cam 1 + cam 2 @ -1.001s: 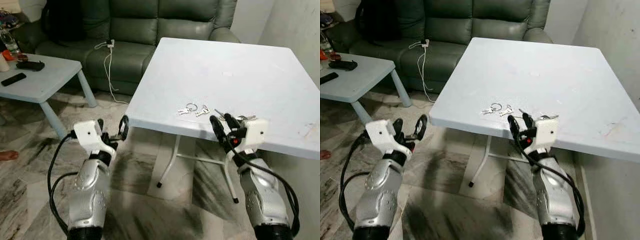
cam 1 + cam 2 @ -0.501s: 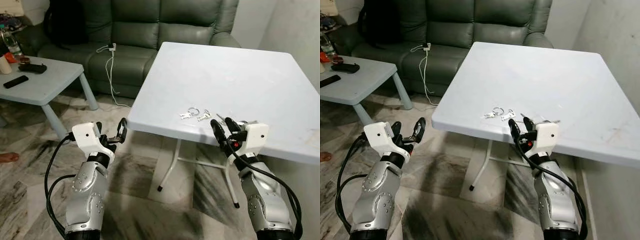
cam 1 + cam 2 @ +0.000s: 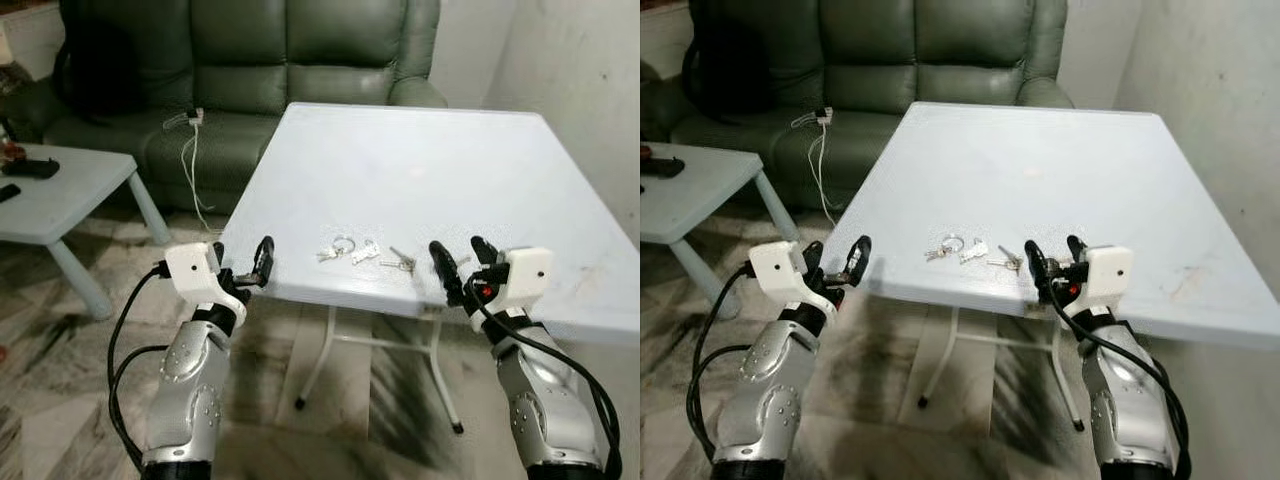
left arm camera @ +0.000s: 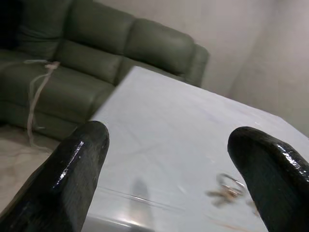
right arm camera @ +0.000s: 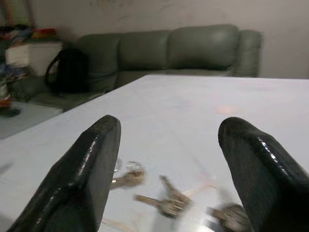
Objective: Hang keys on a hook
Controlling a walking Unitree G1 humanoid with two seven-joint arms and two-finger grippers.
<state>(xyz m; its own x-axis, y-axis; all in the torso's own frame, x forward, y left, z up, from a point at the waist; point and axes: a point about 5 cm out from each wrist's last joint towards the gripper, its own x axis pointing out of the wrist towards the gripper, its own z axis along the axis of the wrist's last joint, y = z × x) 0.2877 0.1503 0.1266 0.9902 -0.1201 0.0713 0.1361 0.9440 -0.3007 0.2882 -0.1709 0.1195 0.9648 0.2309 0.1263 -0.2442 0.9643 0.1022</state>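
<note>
The keys (image 3: 352,250) lie on the white table (image 3: 420,170), near its front edge, in small bunches side by side. The right gripper (image 3: 460,266) is at this edge with its fingers (image 5: 84,169) spread wide; the keys lie just beyond the fingertips and a little toward the robot's left, not touched. The left gripper (image 3: 243,268) is at the table's left front corner, also with the fingers (image 4: 67,179) spread and holding nothing. The keys are well apart from it, to its right. A green sofa (image 3: 250,60) stands behind the table.
</note>
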